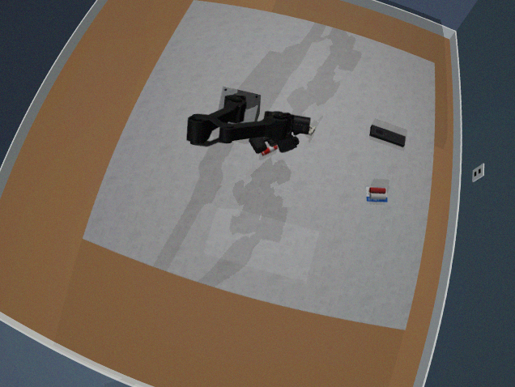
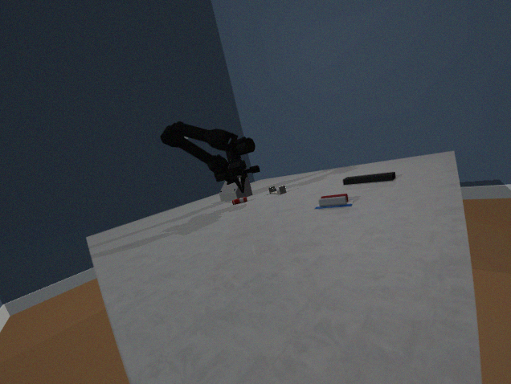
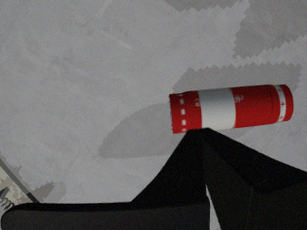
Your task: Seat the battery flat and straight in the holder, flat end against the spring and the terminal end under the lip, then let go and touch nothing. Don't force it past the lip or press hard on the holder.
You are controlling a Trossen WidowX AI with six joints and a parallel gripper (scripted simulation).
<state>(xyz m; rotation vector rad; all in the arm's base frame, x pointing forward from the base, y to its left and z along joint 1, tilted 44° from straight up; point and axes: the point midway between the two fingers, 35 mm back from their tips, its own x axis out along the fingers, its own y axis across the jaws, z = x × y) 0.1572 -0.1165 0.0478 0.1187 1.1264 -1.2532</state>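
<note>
Fingers (image 1: 271,143) (image 2: 242,190) pressed together, empty, near the battery (image 1: 269,150) (image 2: 239,201) (image 3: 218,109); pickup is apparently pending, requiring them to spread and straddle it.

Black fingers (image 2: 242,190) point down just above a red-and-white battery (image 2: 239,201) on the pale table (image 2: 288,288).
</note>
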